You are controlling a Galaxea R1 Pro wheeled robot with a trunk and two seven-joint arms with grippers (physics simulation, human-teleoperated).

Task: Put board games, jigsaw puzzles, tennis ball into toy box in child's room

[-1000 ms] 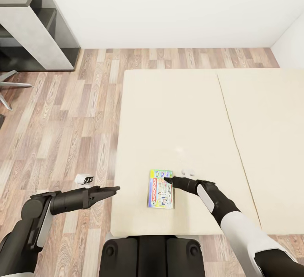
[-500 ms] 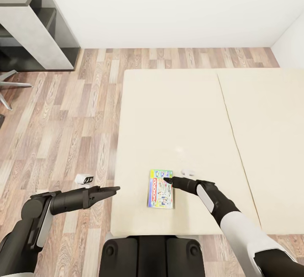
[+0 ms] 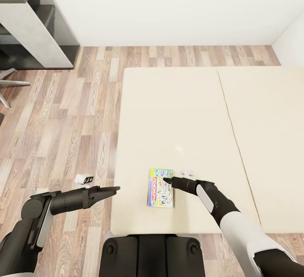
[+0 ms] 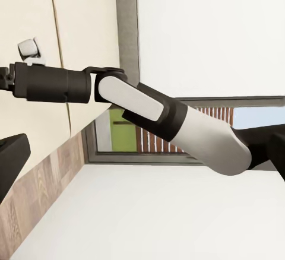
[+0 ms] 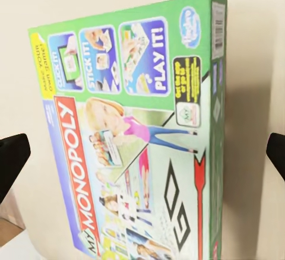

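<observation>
A green-edged board game (image 3: 161, 187) with a red "Monopoly" banner lies flat on the beige bed (image 3: 177, 112), near the bed's front left corner. My right gripper (image 3: 167, 180) sits low at the box's far right corner, open. In the right wrist view the board game (image 5: 136, 135) lies ahead between the two widely spread black fingertips (image 5: 12, 159). My left gripper (image 3: 115, 189) hovers just off the bed's left edge, open and holding nothing. The left wrist view looks across at my right arm (image 4: 166, 114).
A small white camera is mounted on my right wrist, and a white camera is mounted on my left wrist, above the wood floor. A grey shelf unit (image 3: 33, 28) and a chair leg (image 3: 12, 84) stand far left. White walls bound the back.
The head camera has shifted a little, sliding the whole picture. Both arms and the board game have kept their places.
</observation>
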